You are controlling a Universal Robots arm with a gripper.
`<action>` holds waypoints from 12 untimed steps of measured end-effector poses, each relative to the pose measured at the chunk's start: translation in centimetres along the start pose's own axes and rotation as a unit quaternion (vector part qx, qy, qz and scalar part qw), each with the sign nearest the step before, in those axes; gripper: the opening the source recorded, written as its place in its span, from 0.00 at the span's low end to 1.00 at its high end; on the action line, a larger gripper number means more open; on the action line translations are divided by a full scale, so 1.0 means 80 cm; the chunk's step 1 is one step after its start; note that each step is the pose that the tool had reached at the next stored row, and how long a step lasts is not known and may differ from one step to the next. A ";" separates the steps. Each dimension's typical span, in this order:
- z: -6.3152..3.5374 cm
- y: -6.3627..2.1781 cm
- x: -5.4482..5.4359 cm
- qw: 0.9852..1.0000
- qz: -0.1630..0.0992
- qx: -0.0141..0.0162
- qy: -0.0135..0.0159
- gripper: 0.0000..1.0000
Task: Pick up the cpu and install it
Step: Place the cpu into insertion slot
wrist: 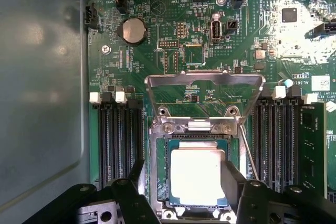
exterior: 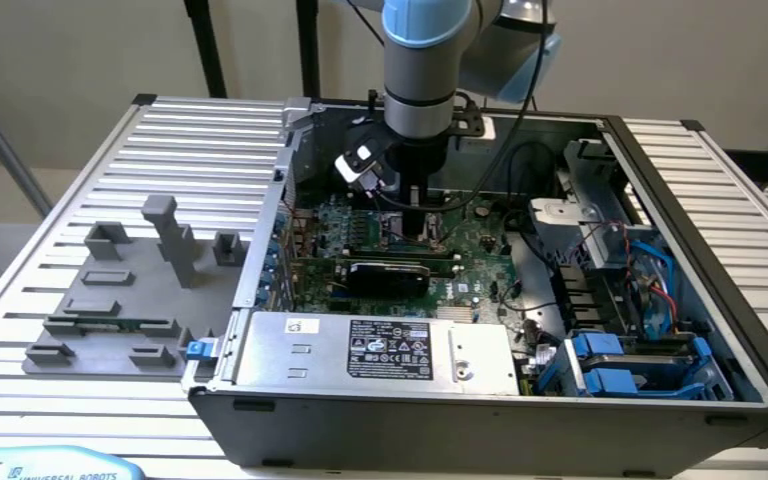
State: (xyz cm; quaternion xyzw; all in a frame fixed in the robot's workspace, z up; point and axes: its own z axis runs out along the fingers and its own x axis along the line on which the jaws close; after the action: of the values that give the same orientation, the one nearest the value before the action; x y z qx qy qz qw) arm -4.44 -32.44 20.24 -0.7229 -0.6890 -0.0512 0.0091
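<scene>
Item: cpu point(wrist: 198, 178) – is sitting in the socket point(wrist: 155, 174) on the board point(wrist: 157, 35), inside the case point(exterior: 704, 200). It is lying flat, pale metal top facing up. It is roughly square, so no long axis is telling. Its edges are running parallel to the socket rim and to the memory slots point(wrist: 113, 140) on either side. No writing is showing on its top.

Item: plate point(wrist: 205, 80) – the socket's metal cover is standing lifted, clear of the cpu.

Item: gripper point(wrist: 186, 179) – is hanging on the arm point(exterior: 424, 60), low inside the case over the socket. Its jaws are standing apart, one on each side of the cpu. One finger point(wrist: 233, 182) is overlapping the cpu's edge, and whether it is touching cannot be told. The other is standing clear.

Item: writing. "UNIVERSAL ROBOTS" is showing on a teal cover point(exterior: 51, 468) at the near edge of the exterior view's left. A black label point(exterior: 390, 349) is sitting on the power supply point(exterior: 291, 350), its print too small to read. The board's white lettering is not reading clearly.

Item: blocks point(exterior: 171, 240) – grey pieces are standing on the table point(exterior: 197, 130), on the exterior view's left of the case.
</scene>
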 end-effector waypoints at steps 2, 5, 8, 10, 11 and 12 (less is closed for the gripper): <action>-0.002 0.000 0.000 1.000 0.000 0.000 0.000 0.69; -0.003 0.000 0.000 1.000 0.000 0.000 0.000 0.69; -0.003 0.000 0.000 1.000 0.000 0.000 -0.001 0.69; -0.003 0.000 0.000 1.000 0.000 0.000 -0.001 0.69; -0.003 0.000 0.000 1.000 0.000 0.000 -0.002 0.69; -0.003 0.000 0.000 1.000 0.000 0.000 -0.002 0.69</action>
State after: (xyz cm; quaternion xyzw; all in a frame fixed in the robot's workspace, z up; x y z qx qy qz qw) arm -4.43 -32.44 20.46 -0.7229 -0.6891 -0.0499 0.0075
